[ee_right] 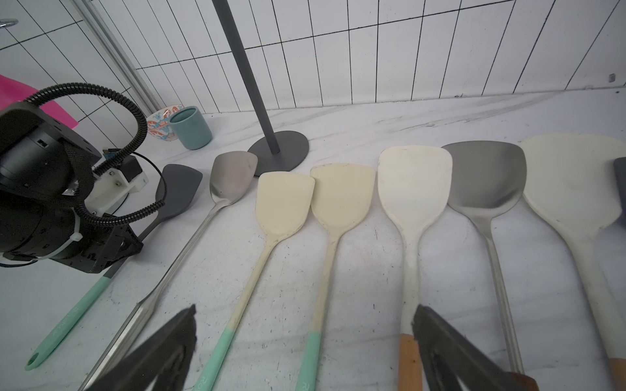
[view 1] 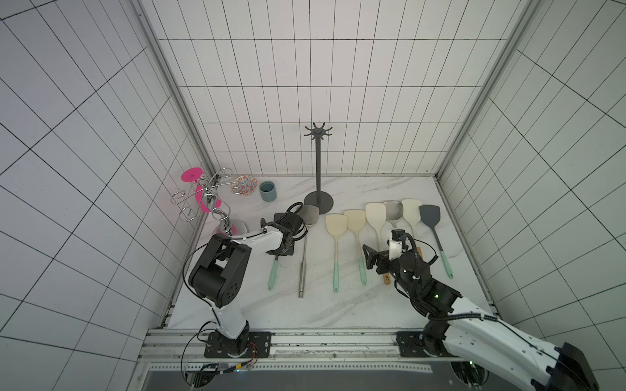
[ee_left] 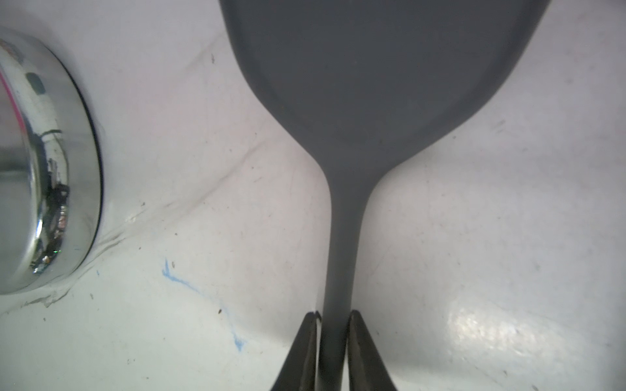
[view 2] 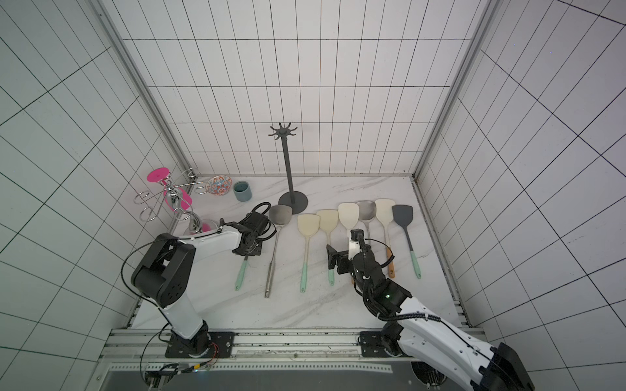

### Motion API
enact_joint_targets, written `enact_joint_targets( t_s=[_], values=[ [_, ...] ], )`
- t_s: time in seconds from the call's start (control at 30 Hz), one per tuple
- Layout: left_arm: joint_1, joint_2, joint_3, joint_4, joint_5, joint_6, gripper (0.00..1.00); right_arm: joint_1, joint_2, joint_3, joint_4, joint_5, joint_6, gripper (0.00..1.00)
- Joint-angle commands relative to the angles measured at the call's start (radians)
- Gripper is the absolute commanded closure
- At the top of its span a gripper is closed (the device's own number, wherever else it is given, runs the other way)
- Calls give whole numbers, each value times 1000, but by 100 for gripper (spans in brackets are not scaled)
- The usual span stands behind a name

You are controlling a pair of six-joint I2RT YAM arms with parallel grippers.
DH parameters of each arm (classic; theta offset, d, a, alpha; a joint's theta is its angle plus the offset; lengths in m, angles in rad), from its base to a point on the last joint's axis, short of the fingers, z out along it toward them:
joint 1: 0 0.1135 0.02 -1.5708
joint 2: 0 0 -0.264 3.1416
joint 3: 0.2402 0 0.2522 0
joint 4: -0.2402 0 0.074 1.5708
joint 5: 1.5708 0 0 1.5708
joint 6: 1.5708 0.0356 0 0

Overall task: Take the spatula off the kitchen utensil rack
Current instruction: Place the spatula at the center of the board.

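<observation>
Marble table [view 1: 305, 311] | grey spatula [ee_left: 372, 84] neck between left gripper [ee_left: 333, 316] jaws

— What stood in the far left corner?
— A shiny chrome stand [view 1: 206, 194] with wire loop arms. A pink stemmed glass [view 1: 191, 176] hung among them, round foot uppermost.
— And next to it?
— A patterned bowl [view 1: 243, 185], tilted, and just beside it an upright blue-grey cup [view 1: 268, 191] on the white marbled surface [view 1: 372, 304]. White tiled walls [view 1: 305, 67] closed it in.
</observation>
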Motion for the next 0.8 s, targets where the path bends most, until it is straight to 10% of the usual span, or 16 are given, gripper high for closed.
enact_joint_targets(
  t_s=[0.0, 0.77],
  values=[
    [4, 2, 21, 18, -5, 1, 79, -7, 4, -55, 33, 6, -6, 1],
    [-101, -559, -84, 149, -35, -44, 43, -6, -21, -71, 63, -56, -46, 1]
  ],
)
